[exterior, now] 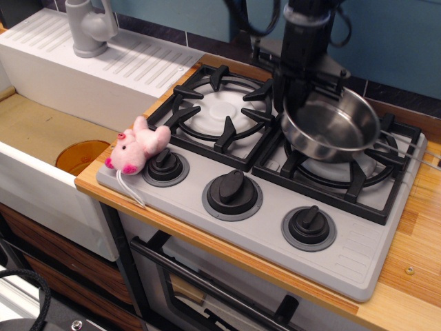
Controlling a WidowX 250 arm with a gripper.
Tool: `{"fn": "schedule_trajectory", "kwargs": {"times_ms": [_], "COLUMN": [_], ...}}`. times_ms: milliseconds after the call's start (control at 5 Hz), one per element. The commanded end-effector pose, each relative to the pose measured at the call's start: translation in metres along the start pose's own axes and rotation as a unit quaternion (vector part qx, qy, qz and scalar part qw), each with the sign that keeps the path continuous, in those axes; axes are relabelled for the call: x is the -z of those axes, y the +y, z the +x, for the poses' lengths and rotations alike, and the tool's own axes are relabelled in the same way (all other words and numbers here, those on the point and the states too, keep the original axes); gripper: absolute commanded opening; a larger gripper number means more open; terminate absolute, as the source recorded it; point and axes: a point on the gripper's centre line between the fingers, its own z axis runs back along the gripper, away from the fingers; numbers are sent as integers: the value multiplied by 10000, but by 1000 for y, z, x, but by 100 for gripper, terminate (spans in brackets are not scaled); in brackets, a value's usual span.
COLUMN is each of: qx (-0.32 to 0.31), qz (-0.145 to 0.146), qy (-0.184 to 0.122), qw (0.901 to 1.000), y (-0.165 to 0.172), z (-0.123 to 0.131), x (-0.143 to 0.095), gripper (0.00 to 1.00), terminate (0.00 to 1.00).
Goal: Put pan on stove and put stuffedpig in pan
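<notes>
Pan (pixel 332 128) tilted over right burner, gripper (pixel 298 96) at its rim.
Steel looks slick, stiff (grip state unclear); pig (pixel 136 149) soft, pinch its body.

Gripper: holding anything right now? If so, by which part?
The gripper appears to hold the pan by the far-left part of its rim, tilted just above the right burner of the stove. The exact finger contact is hidden by the arm.

The wooden desk (pixel 413 234) carries the grey stove (pixel 358 248), whose 2 grates and 3 knobs face up, beside a white sink (pixel 41 186) at its left.
</notes>
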Motion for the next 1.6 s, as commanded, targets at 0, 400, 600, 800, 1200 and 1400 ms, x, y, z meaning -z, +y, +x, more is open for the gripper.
{"fn": "schedule_trajectory", "kwargs": {"times_ms": [0,400,600,800,1200,1400], "qx": [104,431,422,429,412,453], "qz": [277,522,545,519,402,329], "qy": [-65,-144,-110,-149,-282,-349], "qw": [9995,9976,9976,9976,9979,9978], "y": [26,78,97,112,128,130], "z": [8,8,3,-1,-2,0], "x": [-98,-99,-95,-88,-63,-47], "gripper": [0,0,0,0,0,0], "terminate": [0,0,0,0,0,0]}}
